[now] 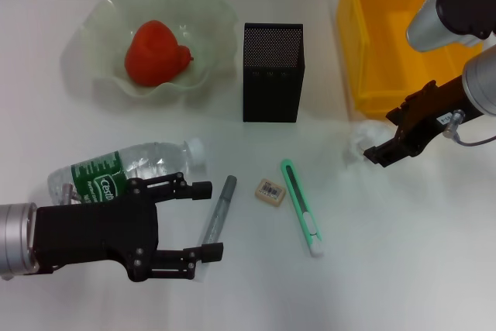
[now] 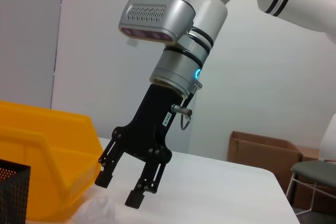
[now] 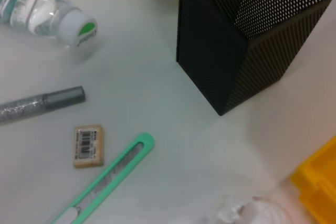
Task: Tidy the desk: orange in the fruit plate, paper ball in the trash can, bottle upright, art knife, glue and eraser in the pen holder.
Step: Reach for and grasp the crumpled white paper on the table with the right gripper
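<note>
The orange (image 1: 155, 53) lies in the pale green fruit plate (image 1: 101, 17) at the back left. The black mesh pen holder (image 1: 273, 71) stands in the middle. The bottle (image 1: 124, 168) lies on its side at the front left. The grey glue stick (image 1: 218, 208), eraser (image 1: 270, 191) and green art knife (image 1: 301, 207) lie on the table. My left gripper (image 1: 207, 221) is open, its fingertips well above the table. My right gripper (image 1: 380, 136) is open beside the white paper ball (image 1: 361, 142), seen also in the left wrist view (image 2: 118, 190).
The yellow trash bin (image 1: 387, 36) stands at the back right, just behind the paper ball. The right wrist view shows the pen holder (image 3: 247, 35), bottle cap (image 3: 77, 28), glue stick (image 3: 42, 103), eraser (image 3: 88, 145), art knife (image 3: 105, 182) and paper ball (image 3: 252, 213).
</note>
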Robot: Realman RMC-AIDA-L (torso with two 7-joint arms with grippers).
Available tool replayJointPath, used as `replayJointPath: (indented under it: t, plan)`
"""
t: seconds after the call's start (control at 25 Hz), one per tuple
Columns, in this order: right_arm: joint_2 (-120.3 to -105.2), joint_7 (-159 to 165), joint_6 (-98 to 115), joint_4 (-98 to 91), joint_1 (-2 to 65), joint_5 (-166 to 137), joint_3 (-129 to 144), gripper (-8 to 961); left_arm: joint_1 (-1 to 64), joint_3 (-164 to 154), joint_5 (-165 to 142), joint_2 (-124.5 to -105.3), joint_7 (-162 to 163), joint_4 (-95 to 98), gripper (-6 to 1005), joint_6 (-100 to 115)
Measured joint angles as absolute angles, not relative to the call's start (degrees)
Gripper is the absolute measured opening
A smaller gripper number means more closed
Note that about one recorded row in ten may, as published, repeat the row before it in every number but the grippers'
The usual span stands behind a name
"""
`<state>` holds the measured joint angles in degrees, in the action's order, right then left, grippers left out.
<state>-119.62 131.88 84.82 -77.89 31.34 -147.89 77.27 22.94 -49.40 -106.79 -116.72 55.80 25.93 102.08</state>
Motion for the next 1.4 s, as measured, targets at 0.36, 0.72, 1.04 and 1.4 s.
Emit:
replayJointPath:
  t: [0.36,0.72,1.04,1.4]
  plan:
    - [-119.52,131.7,80.9,-75.0,31.1,-148.8,78.0,755,22.9,-49.4,-106.8,-116.67,55.8,25.9,814,102.4]
    - [-119.44,131.5,76.5,-72.2,31.3,-148.7,81.1,754,23.2,-49.4,-106.8,-116.63,55.8,25.9,814,102.5]
    - [-119.44,131.5,75.3,-70.9,31.6,-148.4,81.9,752,23.3,-49.4,-106.8,-116.54,55.8,25.9,813,102.5]
    - [-119.44,131.6,74.6,-70.5,31.6,-148.3,82.4,616,23.4,-49.4,-106.8,-116.54,55.8,25.9,813,102.5]
